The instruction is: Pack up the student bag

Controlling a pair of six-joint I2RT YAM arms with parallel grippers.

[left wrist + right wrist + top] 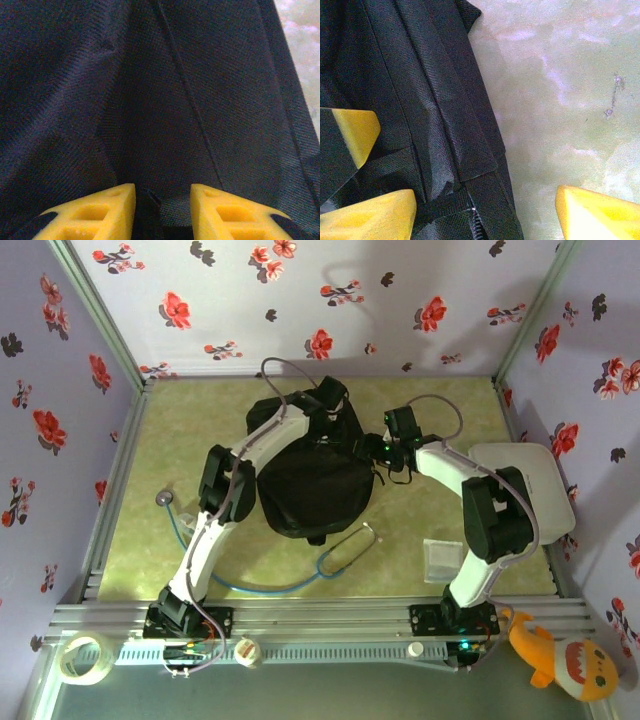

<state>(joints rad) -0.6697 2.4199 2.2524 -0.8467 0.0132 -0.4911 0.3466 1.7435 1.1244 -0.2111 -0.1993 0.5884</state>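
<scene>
Top external view, left side: a stethoscope lies on the bench, its chest piece far left and its blue tube curling toward the middle of the frame. It has not been packed yet, so it is probably waiting its turn.

At the centre sits the student bag, a big black soft mound lying flat. The left arm arches over it and comes down on its upper end, most likely because the zip or opening is there.

In the left wrist view, the left jaws stand narrow. The yellow pads press close to the black weave and a dark fold or tab sits in the gap between them. Whether they actually pinch it is hard to tell, since the cloth is dim and close.

Right of centre, the right arm bends in to the bag's right edge. In the right wrist view the right jaws are wide apart and hold nothing. One pad is over a strap and seam, and the other is over bare bench. That straddling stance suits closing on the bag's rim, to steady it or lift a flap.

Far right, a white board lies flat, partly under the right arm, with a small clear packet just below and left of it.
</scene>
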